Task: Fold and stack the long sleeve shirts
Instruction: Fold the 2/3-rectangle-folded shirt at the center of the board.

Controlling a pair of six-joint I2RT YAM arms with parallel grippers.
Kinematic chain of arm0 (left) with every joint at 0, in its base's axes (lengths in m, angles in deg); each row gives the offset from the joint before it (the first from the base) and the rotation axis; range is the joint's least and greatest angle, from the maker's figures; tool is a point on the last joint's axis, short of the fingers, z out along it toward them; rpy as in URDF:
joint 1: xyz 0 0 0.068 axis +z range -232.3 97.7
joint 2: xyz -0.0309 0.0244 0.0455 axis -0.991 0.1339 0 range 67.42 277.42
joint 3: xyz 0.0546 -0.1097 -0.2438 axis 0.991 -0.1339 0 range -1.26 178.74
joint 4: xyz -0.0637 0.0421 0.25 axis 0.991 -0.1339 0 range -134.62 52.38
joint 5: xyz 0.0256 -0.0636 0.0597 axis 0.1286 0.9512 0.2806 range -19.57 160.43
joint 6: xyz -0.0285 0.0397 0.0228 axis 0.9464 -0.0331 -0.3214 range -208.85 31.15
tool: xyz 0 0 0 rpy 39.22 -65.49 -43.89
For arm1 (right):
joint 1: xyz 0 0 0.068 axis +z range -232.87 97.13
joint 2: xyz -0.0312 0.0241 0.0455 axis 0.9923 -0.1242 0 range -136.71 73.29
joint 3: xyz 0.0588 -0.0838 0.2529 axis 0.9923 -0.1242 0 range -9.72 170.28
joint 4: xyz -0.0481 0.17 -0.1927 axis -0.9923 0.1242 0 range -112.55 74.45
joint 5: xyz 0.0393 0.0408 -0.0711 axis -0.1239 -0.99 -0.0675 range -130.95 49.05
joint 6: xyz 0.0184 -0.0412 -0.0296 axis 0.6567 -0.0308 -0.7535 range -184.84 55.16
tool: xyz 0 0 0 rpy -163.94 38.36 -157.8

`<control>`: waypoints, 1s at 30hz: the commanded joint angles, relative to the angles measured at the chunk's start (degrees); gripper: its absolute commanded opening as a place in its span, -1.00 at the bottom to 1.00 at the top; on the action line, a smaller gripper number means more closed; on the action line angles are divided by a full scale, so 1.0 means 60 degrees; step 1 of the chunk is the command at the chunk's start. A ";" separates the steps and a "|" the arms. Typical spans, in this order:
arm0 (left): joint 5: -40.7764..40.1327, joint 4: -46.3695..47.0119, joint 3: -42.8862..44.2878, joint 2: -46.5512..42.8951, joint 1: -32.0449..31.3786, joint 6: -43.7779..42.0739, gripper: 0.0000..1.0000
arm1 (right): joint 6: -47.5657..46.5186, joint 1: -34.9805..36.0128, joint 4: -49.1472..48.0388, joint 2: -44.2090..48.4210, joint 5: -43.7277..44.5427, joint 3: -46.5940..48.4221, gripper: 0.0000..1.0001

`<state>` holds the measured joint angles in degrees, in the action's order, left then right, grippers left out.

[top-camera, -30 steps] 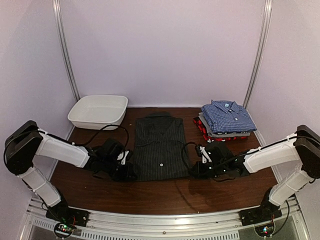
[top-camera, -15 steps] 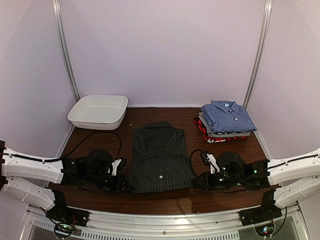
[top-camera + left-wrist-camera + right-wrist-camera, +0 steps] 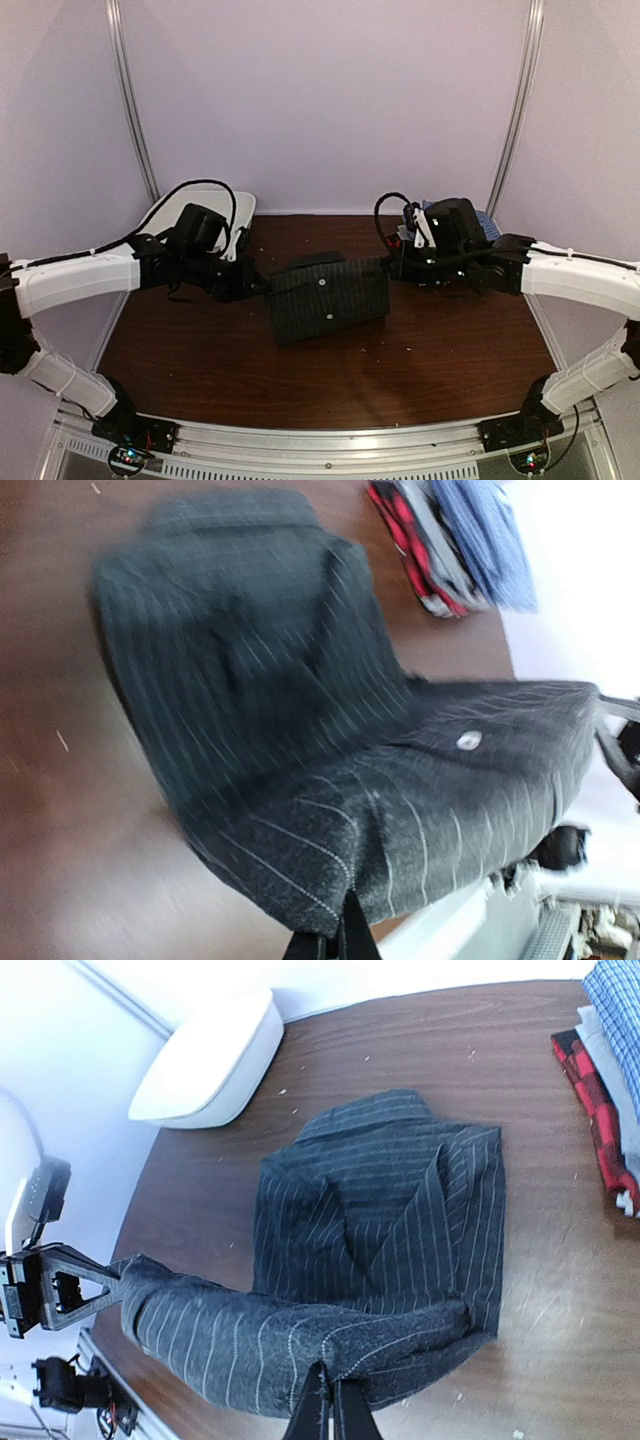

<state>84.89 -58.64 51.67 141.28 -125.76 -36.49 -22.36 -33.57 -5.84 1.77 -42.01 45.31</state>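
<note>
The black pinstriped shirt (image 3: 330, 298) lies mid-table, its lower hem lifted and carried back over the collar half. My left gripper (image 3: 262, 285) is shut on the hem's left corner; in the left wrist view (image 3: 335, 942) the cloth (image 3: 330, 770) hangs from the closed jaws. My right gripper (image 3: 392, 268) is shut on the hem's right corner, seen in the right wrist view (image 3: 332, 1412) with the shirt (image 3: 385, 1220) below. Folded shirts are stacked at the back right, the blue checked one (image 3: 487, 222) mostly hidden behind the right arm, the red-black one (image 3: 592, 1100) at the bottom.
A white plastic tub (image 3: 165, 212) stands at the back left, partly behind the left arm; it also shows in the right wrist view (image 3: 205, 1060). Bare brown table (image 3: 330, 385) lies in front of the shirt. White walls enclose the back and sides.
Both grippers have risen from the near edge of the flat shirt and moved toward the back, carrying the hem up and over. The shirt is now half as long.
</note>
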 commanded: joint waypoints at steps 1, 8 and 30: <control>0.1071 0.0515 0.1523 0.2760 0.1906 -0.1924 -1.00 | -0.1497 -0.1639 -0.0602 -0.2569 -0.0666 0.1747 -1.00; 0.1145 0.0090 0.5691 0.7790 0.2833 -0.2471 -1.00 | -0.1951 -0.2877 -0.1136 -0.7361 -0.1223 0.4810 -1.00; 0.1181 0.2372 -0.0255 0.3642 0.1897 -0.1066 -1.00 | -0.0747 -0.1715 -0.2170 -0.2835 -0.0953 -0.1448 -1.00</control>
<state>95.38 -45.81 51.23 167.10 -115.54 -43.92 -28.33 -42.86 -20.55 -19.26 -53.31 37.64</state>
